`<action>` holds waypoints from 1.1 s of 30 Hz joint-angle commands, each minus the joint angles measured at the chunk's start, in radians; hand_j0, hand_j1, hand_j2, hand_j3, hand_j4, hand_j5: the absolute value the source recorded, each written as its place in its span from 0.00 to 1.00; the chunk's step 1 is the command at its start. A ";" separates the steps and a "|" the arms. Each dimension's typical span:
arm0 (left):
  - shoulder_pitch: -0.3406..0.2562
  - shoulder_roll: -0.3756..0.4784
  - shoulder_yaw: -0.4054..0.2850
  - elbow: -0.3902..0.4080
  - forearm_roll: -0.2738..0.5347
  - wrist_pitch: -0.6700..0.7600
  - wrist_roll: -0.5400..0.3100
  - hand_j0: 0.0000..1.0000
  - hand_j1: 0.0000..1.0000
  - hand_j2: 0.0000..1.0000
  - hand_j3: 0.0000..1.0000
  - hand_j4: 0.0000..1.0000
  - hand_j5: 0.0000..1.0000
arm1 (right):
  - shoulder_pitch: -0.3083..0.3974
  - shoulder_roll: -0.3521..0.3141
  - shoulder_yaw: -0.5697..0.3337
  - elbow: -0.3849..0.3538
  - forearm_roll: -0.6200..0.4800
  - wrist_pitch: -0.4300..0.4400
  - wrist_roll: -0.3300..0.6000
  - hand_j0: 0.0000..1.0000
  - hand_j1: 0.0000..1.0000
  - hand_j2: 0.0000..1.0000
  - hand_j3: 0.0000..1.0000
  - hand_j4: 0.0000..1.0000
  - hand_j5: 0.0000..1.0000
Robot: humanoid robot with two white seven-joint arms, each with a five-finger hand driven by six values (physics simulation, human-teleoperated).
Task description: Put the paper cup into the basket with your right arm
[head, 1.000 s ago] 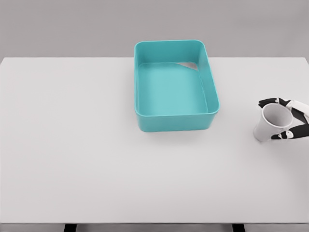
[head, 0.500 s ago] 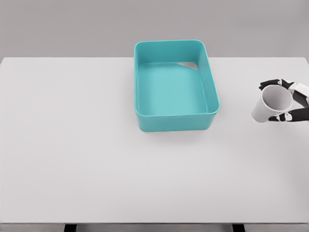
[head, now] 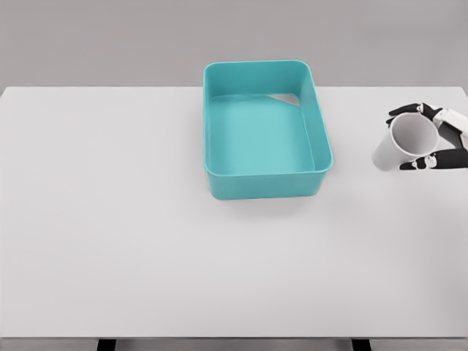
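The right hand (head: 431, 139) had its fingers wrapped around the paper cup (head: 401, 142), which tilted above the table (head: 110, 241) near its right edge. The grasp was done; the carry to the empty teal basket (head: 265, 187), well apart toward the far edge's middle, and the release there remained.

A wide white bench (head: 146, 241) fills most of the view under even, soft light. Behind it stands a plain grey wall (head: 102, 40).
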 commanded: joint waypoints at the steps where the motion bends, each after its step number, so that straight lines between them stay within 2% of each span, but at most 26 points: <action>1: 0.000 0.000 0.000 0.000 0.000 0.000 0.000 1.00 1.00 1.00 1.00 1.00 1.00 | 0.000 0.010 -0.016 -0.008 -0.008 0.002 -0.001 0.69 0.69 0.69 0.69 0.69 0.69; 9: 0.000 0.000 0.000 0.000 0.000 0.000 0.000 1.00 1.00 1.00 1.00 1.00 1.00 | -0.066 0.113 -0.016 0.000 0.037 0.002 -0.001 0.68 0.68 0.68 0.68 0.68 0.68; 12: 0.000 0.000 0.000 0.000 0.000 0.000 0.000 1.00 1.00 1.00 1.00 1.00 1.00 | -0.080 0.165 -0.049 0.005 0.078 0.002 -0.001 0.68 0.68 0.68 0.68 0.68 0.68; 14: 0.000 0.000 0.000 0.000 0.000 0.000 0.000 1.00 1.00 1.00 1.00 1.00 1.00 | -0.084 0.179 -0.076 -0.005 0.092 0.002 -0.001 0.68 0.68 0.68 0.68 0.68 0.68; 22: 0.000 0.000 0.000 0.000 0.000 0.000 0.000 1.00 1.00 1.00 1.00 1.00 1.00 | -0.143 0.268 -0.078 -0.006 0.137 0.002 -0.001 0.68 0.68 0.68 0.68 0.68 0.68; 33: 0.000 0.000 0.000 0.000 0.000 0.000 0.000 1.00 1.00 1.00 1.00 1.00 1.00 | -0.207 0.426 -0.076 0.001 0.273 0.082 -0.001 0.68 0.68 0.68 0.68 0.68 0.68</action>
